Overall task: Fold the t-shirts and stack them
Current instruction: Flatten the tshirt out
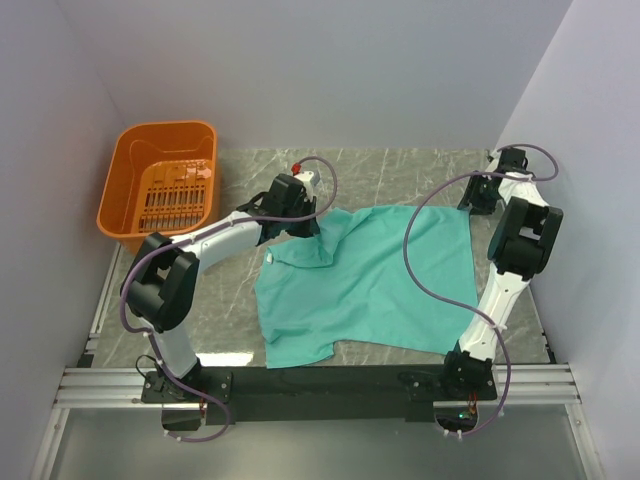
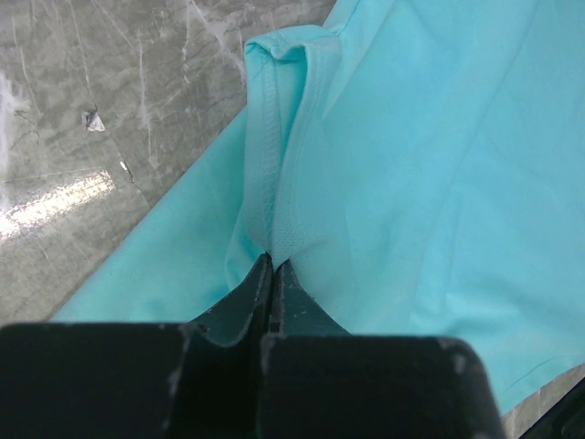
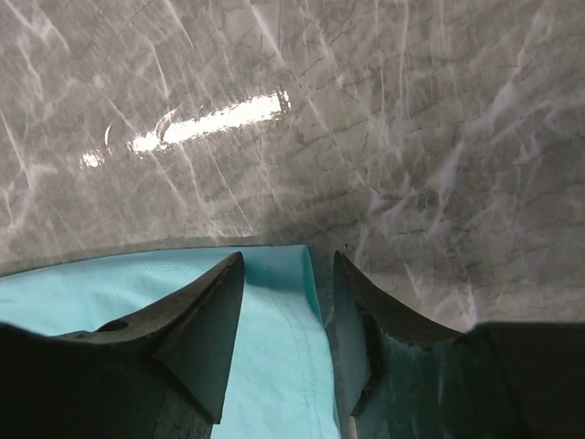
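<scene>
The teal-green t-shirt (image 1: 370, 280) lies spread on the marble table, rumpled at its left side. My left gripper (image 1: 305, 228) is shut on a fold of the t-shirt's hemmed edge (image 2: 274, 192) at the upper left; the jaws pinch the fabric at their tips (image 2: 273, 261). My right gripper (image 1: 478, 203) is open at the t-shirt's far right corner. In the right wrist view the hemmed corner (image 3: 283, 311) lies between the fingers (image 3: 206, 311), touching the table, with the gripper (image 3: 288, 265) straddling it.
An orange plastic basket (image 1: 160, 180) stands on the table, at its back left corner. Grey walls close in on both sides and behind. A purple cable (image 1: 425, 270) from the right arm loops over the t-shirt.
</scene>
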`<state>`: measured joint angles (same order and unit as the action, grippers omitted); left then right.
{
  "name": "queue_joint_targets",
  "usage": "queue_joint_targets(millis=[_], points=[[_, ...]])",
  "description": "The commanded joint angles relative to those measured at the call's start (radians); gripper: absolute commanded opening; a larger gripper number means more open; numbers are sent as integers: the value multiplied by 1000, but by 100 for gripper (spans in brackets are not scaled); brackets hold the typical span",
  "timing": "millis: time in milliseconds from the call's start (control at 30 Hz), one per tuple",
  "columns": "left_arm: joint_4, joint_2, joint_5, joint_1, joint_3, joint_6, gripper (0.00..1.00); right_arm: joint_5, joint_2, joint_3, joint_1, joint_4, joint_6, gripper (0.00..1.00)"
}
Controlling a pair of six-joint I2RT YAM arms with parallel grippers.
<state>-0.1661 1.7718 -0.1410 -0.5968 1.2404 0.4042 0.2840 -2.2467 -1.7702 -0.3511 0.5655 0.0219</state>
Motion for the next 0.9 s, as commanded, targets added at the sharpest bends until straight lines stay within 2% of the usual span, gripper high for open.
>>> queue_joint_targets(millis=[0, 100, 133, 200, 233, 333, 433, 533, 633, 700, 733, 867], points=[[-9, -20, 6, 2, 50, -21, 1, 27, -13, -58, 4, 36, 18, 50], [-23, -18, 11, 3, 65, -25, 1, 43, -22, -71, 4, 47, 23, 41], [-29, -17, 12, 2, 68, -25, 1, 47, -21, -69, 3, 45, 24, 32], [-39, -17, 18, 2, 79, -28, 1, 70, 1, -42, 3, 19, 30, 23], [-52, -15, 21, 2, 85, -30, 1, 79, 13, -26, 3, -1, 32, 12], [-78, -14, 32, 2, 113, -38, 1, 116, 100, 47, 3, -44, 30, 0], [-99, -20, 46, 6, 136, -47, 1, 152, 185, 174, 0, -88, 27, 0], [-124, -43, 69, 17, 152, -59, 1, 202, 358, 367, 0, -186, -2, 0], [-165, -71, 110, 28, 180, -96, 1, 254, 592, 530, 0, -262, -94, 0], [-199, -87, 138, 34, 208, -145, 1, 274, 689, 622, 0, -280, -164, 0], [-208, -94, 167, 38, 220, -162, 1, 271, 778, 643, 1, -294, -177, 0], [-231, -118, 268, 46, 286, -261, 0, 271, 944, 655, 1, -279, -226, 0]])
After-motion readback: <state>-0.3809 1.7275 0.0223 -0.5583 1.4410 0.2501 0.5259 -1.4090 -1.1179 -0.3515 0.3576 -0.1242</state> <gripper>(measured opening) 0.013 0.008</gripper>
